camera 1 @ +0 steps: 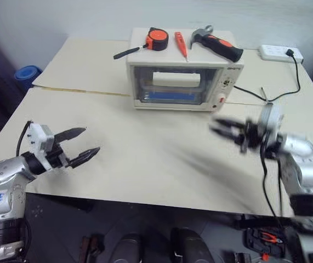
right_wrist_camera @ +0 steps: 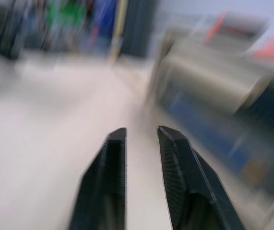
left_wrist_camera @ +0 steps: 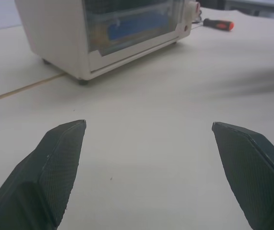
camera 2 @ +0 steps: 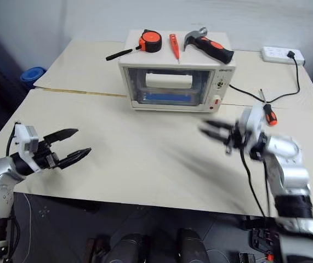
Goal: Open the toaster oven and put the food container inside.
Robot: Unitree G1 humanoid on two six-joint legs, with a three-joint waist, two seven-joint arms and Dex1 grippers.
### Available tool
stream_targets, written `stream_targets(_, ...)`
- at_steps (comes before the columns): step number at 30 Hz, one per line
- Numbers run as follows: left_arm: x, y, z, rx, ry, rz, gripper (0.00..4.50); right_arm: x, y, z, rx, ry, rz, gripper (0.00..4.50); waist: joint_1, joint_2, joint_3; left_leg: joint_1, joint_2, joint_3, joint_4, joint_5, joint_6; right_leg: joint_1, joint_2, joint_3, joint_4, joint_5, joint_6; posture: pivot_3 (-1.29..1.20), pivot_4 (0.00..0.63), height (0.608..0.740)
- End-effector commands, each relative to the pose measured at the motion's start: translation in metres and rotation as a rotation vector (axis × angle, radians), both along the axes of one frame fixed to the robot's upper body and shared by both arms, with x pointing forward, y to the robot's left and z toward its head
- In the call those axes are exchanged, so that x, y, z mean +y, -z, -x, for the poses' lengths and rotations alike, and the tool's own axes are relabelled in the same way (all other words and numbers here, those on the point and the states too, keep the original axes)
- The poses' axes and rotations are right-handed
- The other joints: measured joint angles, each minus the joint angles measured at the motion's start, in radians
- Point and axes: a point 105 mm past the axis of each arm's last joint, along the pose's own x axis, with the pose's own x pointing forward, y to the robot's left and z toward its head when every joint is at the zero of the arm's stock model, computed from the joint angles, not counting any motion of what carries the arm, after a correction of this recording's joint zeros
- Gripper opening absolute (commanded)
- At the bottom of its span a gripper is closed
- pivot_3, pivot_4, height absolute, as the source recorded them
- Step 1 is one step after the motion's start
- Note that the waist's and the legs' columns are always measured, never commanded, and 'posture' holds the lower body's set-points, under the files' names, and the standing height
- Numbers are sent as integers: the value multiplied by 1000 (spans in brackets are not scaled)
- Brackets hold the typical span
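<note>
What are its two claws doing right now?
Left gripper: open wide, holding nothing.
Right gripper: slightly open, holding nothing.

head pair: high, looking down | wrists: low, both facing toaster oven

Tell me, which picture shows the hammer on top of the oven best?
The left eye view: the hammer lies whole on the toaster oven. The right eye view shows it nearly as well. The right wrist view gives only an orange blur.

Cream table; orange tape measure, red utility knife, black-handled hammer grouped at far side; black-and-red screwdriver apart at right; white power strip far right; blue object beyond left edge
</note>
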Motion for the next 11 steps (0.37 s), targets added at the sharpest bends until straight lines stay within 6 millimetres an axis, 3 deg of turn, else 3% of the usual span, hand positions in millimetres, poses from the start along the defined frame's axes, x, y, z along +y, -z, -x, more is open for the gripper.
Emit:
stream_targets(1,0,0,5,-48,-1,-71,4500,-4,-2,19,-73,-53,42,2441,-5,0,0,-1,0,1,1,0,1,0,0,0,0,0,0,0,150,740)
stream_targets(7,-3,10,8,-56,-32,-75,4500,-12,17,35,-57,27,2,4420,-5,0,0,3,0,2,2,0,0,2,0,1,-1,0,1,0,150,740)
stream_targets(11,-5,6,7,-71,-70,-63,4500,-9,12,34,-91,113,-71,4470,-5,0,0,3,1,1,2,1,-1,2,0,1,-1,0,1,0,150,740)
